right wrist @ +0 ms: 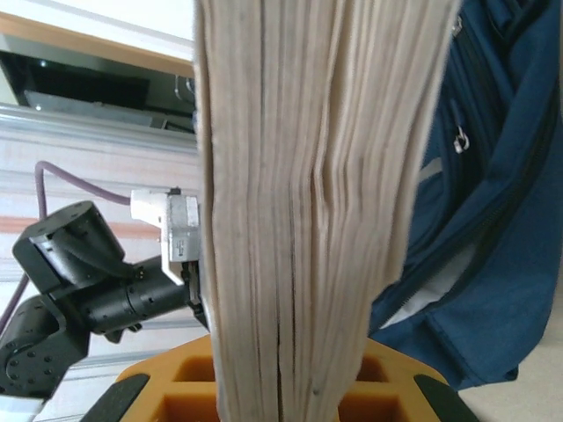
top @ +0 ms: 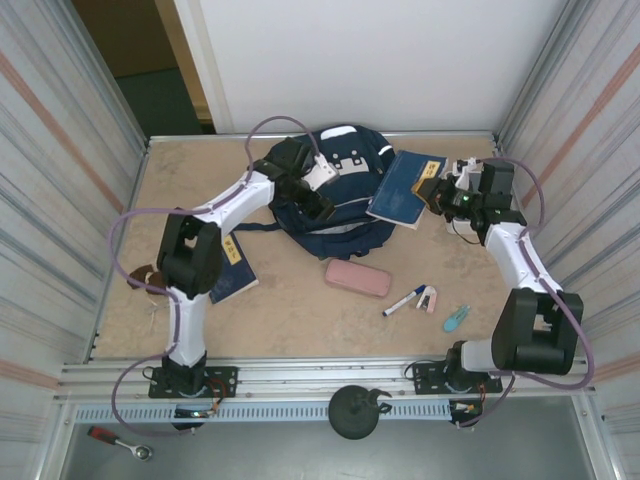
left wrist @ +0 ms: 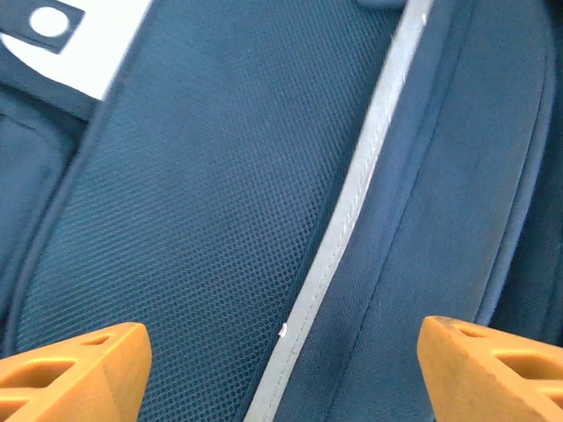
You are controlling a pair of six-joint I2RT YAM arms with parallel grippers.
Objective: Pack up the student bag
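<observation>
The student bag [top: 345,195], a navy backpack with white buckle patches, lies at the back middle of the table. My left gripper [top: 316,198] hovers just over it, open. In the left wrist view its orange fingertips [left wrist: 75,374] stand wide apart over blue mesh and a pale stripe [left wrist: 352,202], with nothing between them. My right gripper [top: 438,192] is shut on a blue book [top: 405,188] that leans on the bag's right side. In the right wrist view the book's page edges [right wrist: 308,193] stand upright in the jaws and the bag [right wrist: 493,220] is to the right.
A second blue book [top: 232,265] lies by the left arm. In front of the bag are a pink pencil case [top: 357,278], a marker [top: 403,301], a small white-pink item [top: 428,298] and a teal item [top: 456,318]. Metal walls close in both sides.
</observation>
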